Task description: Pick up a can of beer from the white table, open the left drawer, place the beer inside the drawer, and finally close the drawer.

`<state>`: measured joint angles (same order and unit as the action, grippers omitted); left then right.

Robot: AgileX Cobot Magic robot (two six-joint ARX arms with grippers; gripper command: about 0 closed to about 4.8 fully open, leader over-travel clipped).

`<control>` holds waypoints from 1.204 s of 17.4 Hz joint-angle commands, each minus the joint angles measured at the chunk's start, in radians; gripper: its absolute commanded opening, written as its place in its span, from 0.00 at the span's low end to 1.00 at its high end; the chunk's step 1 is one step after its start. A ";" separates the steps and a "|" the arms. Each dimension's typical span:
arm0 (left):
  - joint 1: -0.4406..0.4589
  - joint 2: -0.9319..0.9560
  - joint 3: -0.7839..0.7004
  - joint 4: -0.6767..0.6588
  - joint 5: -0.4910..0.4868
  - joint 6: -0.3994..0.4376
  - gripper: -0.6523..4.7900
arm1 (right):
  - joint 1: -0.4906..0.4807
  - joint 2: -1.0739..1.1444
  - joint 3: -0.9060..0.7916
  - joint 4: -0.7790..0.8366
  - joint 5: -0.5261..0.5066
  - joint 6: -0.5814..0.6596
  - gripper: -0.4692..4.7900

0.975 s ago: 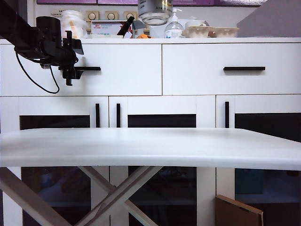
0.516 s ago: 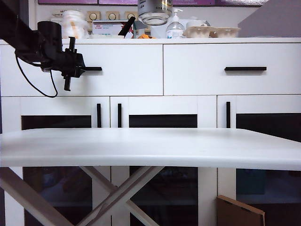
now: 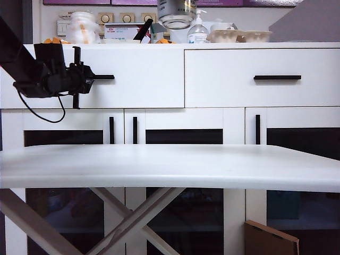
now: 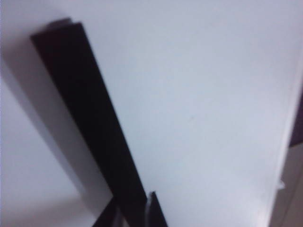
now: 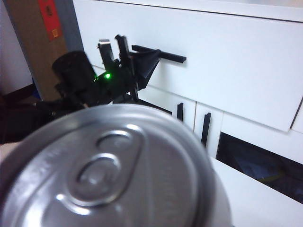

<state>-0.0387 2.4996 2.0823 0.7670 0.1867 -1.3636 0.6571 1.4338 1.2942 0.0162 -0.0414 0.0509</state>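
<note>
My left gripper [image 3: 84,77] is shut on the slim black bar handle [image 3: 102,77] of the left drawer [image 3: 143,74]. In the left wrist view the handle [image 4: 90,118] runs slantwise across the white front, with my left gripper [image 4: 135,213] closed round its near end. The drawer front is flush with its neighbour. The can of beer [image 5: 118,175], silver top and pull tab up, fills the right wrist view; my right gripper holds it above the white table [image 3: 170,164], its fingers hidden behind the can. That view also shows the left gripper [image 5: 124,53] on the handle [image 5: 161,54].
The right drawer [image 3: 265,90] is closed. A pump bottle [image 3: 197,31], a jar [image 3: 81,26] and egg cartons [image 3: 239,35] stand on the cabinet top. Dark-paned doors [image 3: 183,137] are below. A cardboard box [image 3: 270,241] sits on the floor at the right.
The left gripper has shut on the drawer handle and its wrist has tipped. The left arm has sunk and drawn back leftward, and the drawer front has not moved.
</note>
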 commanded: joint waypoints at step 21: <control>0.008 -0.296 -0.446 0.104 -0.005 -0.135 1.00 | -0.006 -0.050 0.016 0.033 0.023 -0.033 0.17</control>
<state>-0.0227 2.2078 1.6054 0.9298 0.1818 -1.4902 0.6491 1.3964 1.2953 -0.0105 -0.0189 0.0208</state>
